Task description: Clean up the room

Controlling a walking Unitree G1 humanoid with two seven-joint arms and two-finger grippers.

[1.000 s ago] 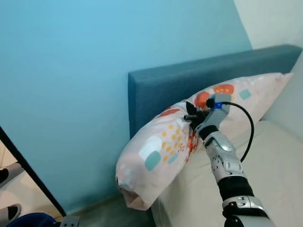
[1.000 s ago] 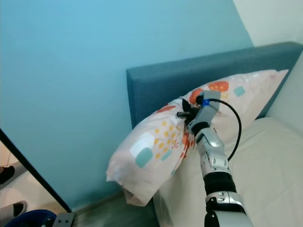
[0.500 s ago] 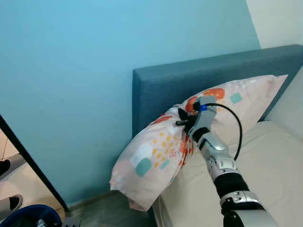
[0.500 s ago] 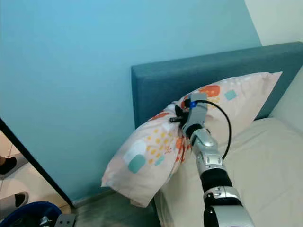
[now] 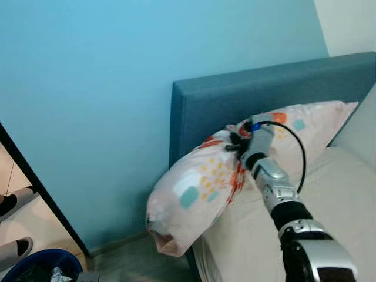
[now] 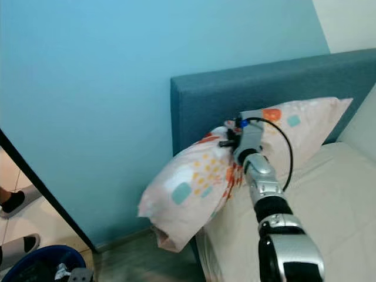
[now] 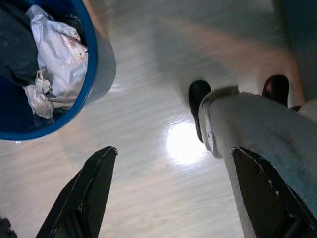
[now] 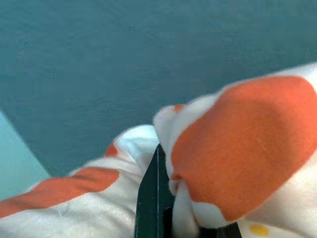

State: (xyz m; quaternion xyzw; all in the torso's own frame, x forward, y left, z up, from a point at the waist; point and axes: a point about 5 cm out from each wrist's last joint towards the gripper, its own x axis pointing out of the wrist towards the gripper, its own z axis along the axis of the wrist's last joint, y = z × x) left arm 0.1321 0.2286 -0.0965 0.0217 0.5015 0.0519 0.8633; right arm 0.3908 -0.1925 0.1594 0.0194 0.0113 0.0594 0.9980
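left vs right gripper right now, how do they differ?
The right gripper is raised at the headboard and shut on a bunched fold of the patterned pillow; the left gripper hangs low over the floor with its fingers spread and nothing between them. The right works at the bed; the left sits near a blue bin of crumpled trash. Both have two long black fingers.

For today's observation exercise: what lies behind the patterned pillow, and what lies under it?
Behind the pillow stands the blue headboard. Its right part rests on the beige mattress; its left end overhangs the bed's edge. The right claw grips its fabric. The bed frame beneath is covered.
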